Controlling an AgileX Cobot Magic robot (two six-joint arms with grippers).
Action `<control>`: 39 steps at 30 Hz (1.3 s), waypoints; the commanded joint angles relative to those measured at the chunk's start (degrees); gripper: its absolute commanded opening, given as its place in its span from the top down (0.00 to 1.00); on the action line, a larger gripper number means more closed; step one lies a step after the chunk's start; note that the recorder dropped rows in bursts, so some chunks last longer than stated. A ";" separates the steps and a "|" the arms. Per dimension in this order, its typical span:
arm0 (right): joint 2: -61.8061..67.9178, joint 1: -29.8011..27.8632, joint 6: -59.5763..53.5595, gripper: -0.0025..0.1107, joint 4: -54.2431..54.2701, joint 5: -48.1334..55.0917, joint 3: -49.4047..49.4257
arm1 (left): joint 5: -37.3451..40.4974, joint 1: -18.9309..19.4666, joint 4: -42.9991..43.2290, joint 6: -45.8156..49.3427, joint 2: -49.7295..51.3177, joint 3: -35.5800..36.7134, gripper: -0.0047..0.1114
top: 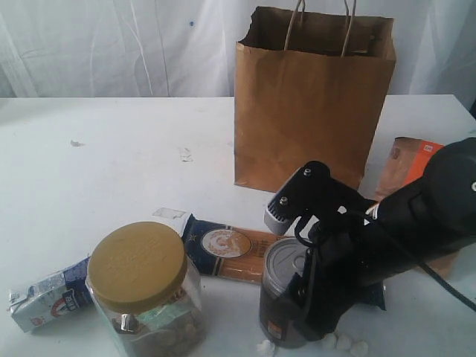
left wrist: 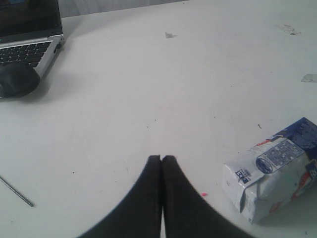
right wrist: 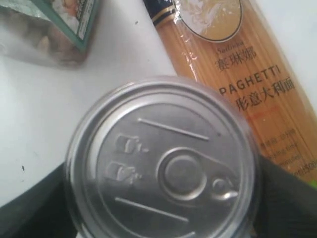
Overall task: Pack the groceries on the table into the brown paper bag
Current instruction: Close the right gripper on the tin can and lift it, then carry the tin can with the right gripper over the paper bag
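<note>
Right end effector (right wrist: pixel 161 198): down over the can (top: pixel 286 264). Fingers (right wrist: pixel 285 198) apart, one on each side of the can wall and hard against it. Cannot tell whether they are pressing yet.
Can: upright on the tabletop (top: pixel 111 171), close to the edge nearest the exterior camera, right of that edge's middle. Pull-tab lid up and mostly in sight in the right wrist view.
Left end effector (left wrist: pixel 161 157): fingers together, nothing between them, above bare tabletop. Not seen in the exterior view.

Bag (top: pixel 312 111): upright, mouth open, handles up. It is well back from the can toward the far edge. Can not in it.
Spaghetti (top: pixel 227 253): flat, lying behind jar and can. One end runs just beside the can's base.
Jar (top: pixel 145 290): upright, gold lid on, at the near edge, left of the can and apart from it.
Carton (top: pixel 48 297): on its side, just beside the jar, toward the near left corner. Also shows in the left wrist view, near the closed fingers but not touching.
Pouch (top: pixel 405 167): right of the bag, just beside it. Lower part hidden by the right arm.
White lumps (top: pixel 342 343): a few at the near edge, by the can's base.
Paper scrap (top: pixel 185 155): flat, left of the bag.
Laptop (left wrist: pixel 29 34) and mouse (left wrist: pixel 17 79): left wrist view only, at one tabletop edge, well apart from the carton.
</note>
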 commanded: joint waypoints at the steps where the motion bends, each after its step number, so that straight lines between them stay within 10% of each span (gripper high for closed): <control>1: -3.16 0.07 0.53 0.44 0.01 -0.25 -1.14 | -0.07 -0.32 -0.50 -0.24 -0.28 0.21 0.96; 11: -23.79 0.07 13.31 0.44 -2.77 5.44 -2.78 | -0.07 -0.32 -0.50 -0.24 -0.28 0.21 0.96; 20: -27.55 -0.06 59.03 0.48 -46.01 14.36 -22.06 | -0.07 -0.32 -0.50 -0.24 -0.28 0.21 0.96; 39: 5.15 -9.06 59.44 0.54 -55.80 20.29 -64.24 | -0.07 -0.32 -0.50 -0.24 -0.28 0.21 0.96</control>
